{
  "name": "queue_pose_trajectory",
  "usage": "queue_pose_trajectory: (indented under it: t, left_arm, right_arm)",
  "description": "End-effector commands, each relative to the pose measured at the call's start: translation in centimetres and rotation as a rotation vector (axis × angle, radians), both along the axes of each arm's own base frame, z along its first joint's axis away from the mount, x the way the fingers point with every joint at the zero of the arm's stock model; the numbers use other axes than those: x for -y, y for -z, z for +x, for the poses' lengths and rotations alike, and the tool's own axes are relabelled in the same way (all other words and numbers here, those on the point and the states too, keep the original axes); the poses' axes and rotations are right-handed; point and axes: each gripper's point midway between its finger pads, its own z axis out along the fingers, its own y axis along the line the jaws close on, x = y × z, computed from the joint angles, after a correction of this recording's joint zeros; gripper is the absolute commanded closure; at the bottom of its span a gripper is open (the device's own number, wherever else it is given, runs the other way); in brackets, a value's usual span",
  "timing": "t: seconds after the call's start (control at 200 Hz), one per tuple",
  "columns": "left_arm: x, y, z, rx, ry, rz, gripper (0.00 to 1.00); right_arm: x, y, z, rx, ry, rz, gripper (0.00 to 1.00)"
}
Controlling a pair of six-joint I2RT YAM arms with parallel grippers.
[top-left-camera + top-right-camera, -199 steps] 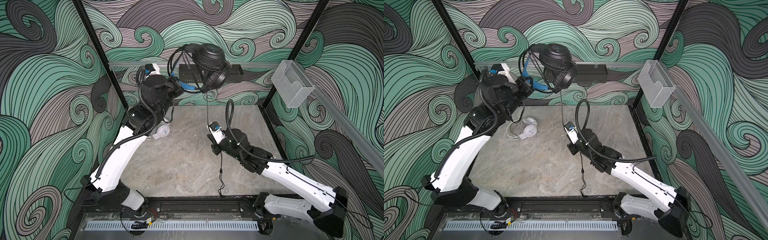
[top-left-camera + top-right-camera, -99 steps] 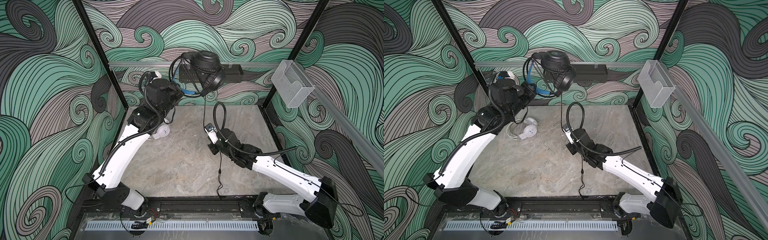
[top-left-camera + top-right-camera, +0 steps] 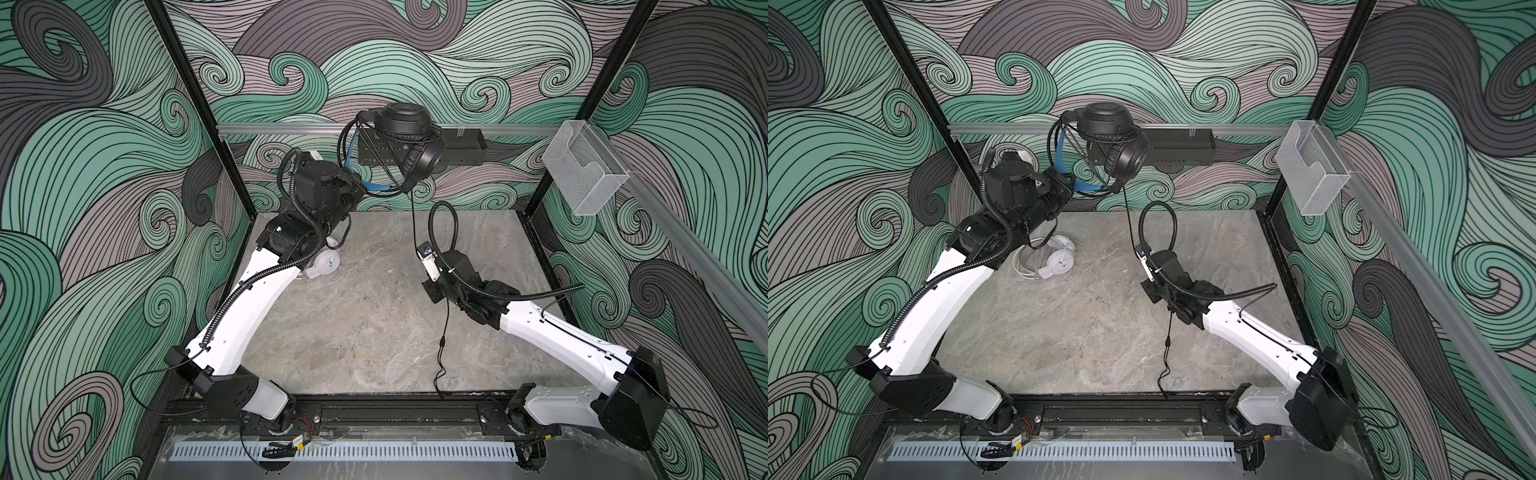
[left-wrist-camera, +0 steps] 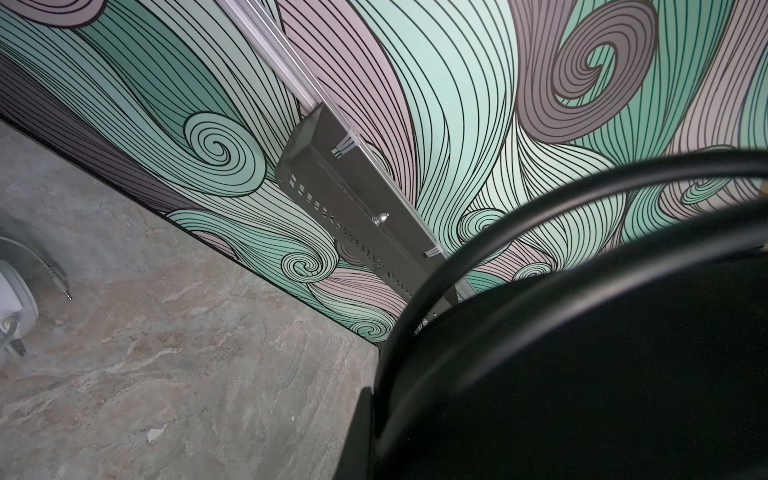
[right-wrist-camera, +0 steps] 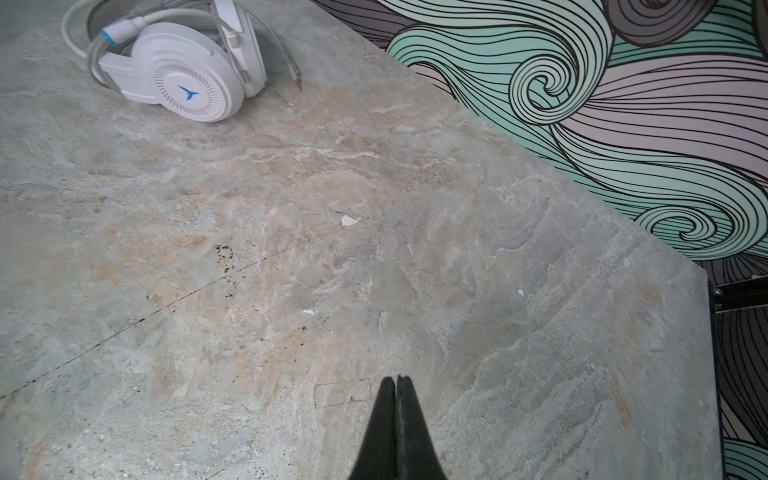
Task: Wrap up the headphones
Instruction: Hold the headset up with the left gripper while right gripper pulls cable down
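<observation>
Above the table (image 3: 353,332) at 12 o'clock: black headset (image 3: 401,124), held aloft by the left hand (image 3: 358,189), which is closed on its blue-lined band; several turns of cable (image 3: 444,324) already cross the cups.

Change over the last second: headset rolled a little and sank slightly toward 9 o'clock; right arm swung its shoulder inward, its hand dipping toward 9 o'clock and coming back.

Right hand (image 5: 398,386): closed, tips pressed together, at 3 o'clock of table centre; cable drops from the headset to it and comes out below; whether it is pinched there cannot be seen.

Unchanged: cable tail, lying at 5 o'clock by the front edge, no shorter than before.

Reading: a turn is being set up, not yet laid; much cable left to wind.

At 10 o'clock: white headset (image 5: 183,79), on the table, unmoved; looks already wound.
</observation>
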Motion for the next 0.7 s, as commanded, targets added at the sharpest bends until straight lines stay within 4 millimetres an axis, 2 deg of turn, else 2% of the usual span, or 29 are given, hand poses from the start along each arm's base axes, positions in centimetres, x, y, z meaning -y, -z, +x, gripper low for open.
queue_pose_trajectory:
  t: [0.0,0.17,0.285,0.43,0.575,0.695]
  left_arm:
    - [-1.4,-6.5,-2.4,0.163,0.011,-0.182,1.0]
    - [-0.7,-6.7,-2.4,0.159,0.047,-0.201,1.0]
    - [-0.9,-6.6,-2.8,0.155,0.046,-0.203,1.0]
    - [-1.5,-5.9,-2.8,0.151,0.017,-0.14,1.0]
    - [-2.9,-4.9,-2.4,0.155,-0.054,-0.051,1.0]
    - [-3.1,-4.4,-1.4,0.16,-0.091,-0.013,1.0]
  right_arm:
    - [1.0,0.0,-0.5,-0.005,-0.006,-0.039,1.0]
    - [1.2,0.6,-0.6,-0.018,0.002,-0.048,1.0]
    - [1.8,0.4,-0.2,-0.006,0.023,-0.063,1.0]
    - [1.6,-0.1,-0.4,-0.007,0.009,-0.048,1.0]
    - [1.3,-0.1,-1.9,-0.009,-0.024,-0.073,1.0]
    - [0.7,0.3,-3.7,-0.012,-0.065,-0.102,1.0]
